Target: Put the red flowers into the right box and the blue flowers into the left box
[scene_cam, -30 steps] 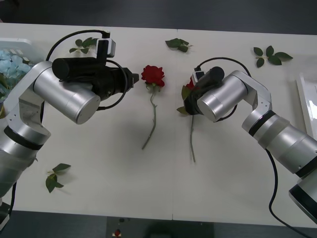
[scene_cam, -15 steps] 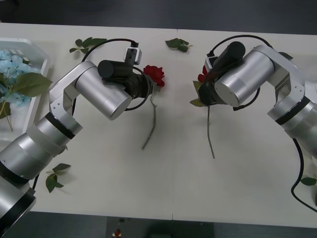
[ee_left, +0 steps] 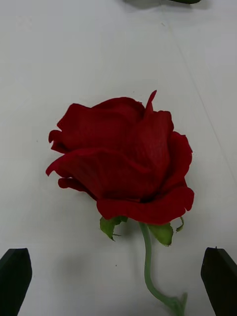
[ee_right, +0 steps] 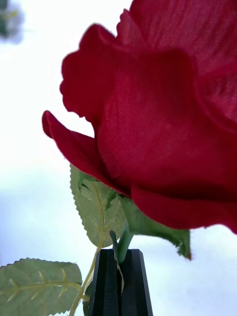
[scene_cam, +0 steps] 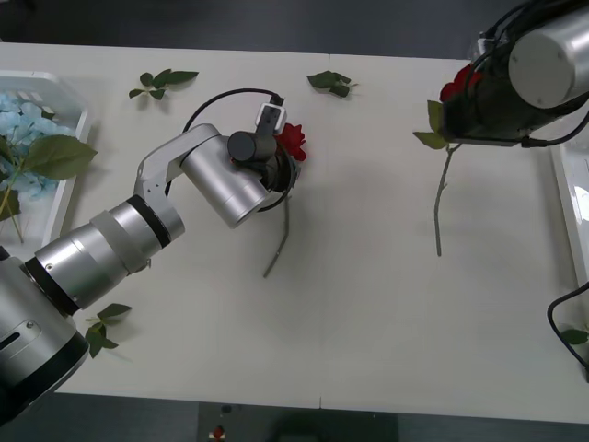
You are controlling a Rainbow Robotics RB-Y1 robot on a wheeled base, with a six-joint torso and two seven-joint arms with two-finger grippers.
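Front view: the left gripper [scene_cam: 279, 170] sits over a red rose [scene_cam: 292, 142] lying on the table [scene_cam: 368, 313], stem trailing toward the robot; leaf sprigs [scene_cam: 162, 81] lie beyond, blue flowers [scene_cam: 23, 115] fill the left box [scene_cam: 74, 109]. Right wrist view: the right gripper [ee_right: 118, 281], fingers pinched on a second rose [ee_right: 163, 123], holds it bloom uppermost near the right box [scene_cam: 569, 198]. Left wrist view: black fingertips [ee_left: 15, 279] stand wide apart, astride the stem.

- One rose [scene_cam: 293, 140] lies on the table [scene_cam: 368, 304] near the middle, its stem running toward the robot
- The left gripper [ee_left: 118, 276] hangs over that rose, a finger on each side of the stem, not touching it
- The right gripper [ee_right: 121, 281] holds a second rose [scene_cam: 456, 87] off the table, far right
- Just beyond it, at the table's right edge, is the right box [scene_cam: 569, 198]
- Blue flowers [scene_cam: 23, 115] lie in the left box [scene_cam: 78, 110], far left
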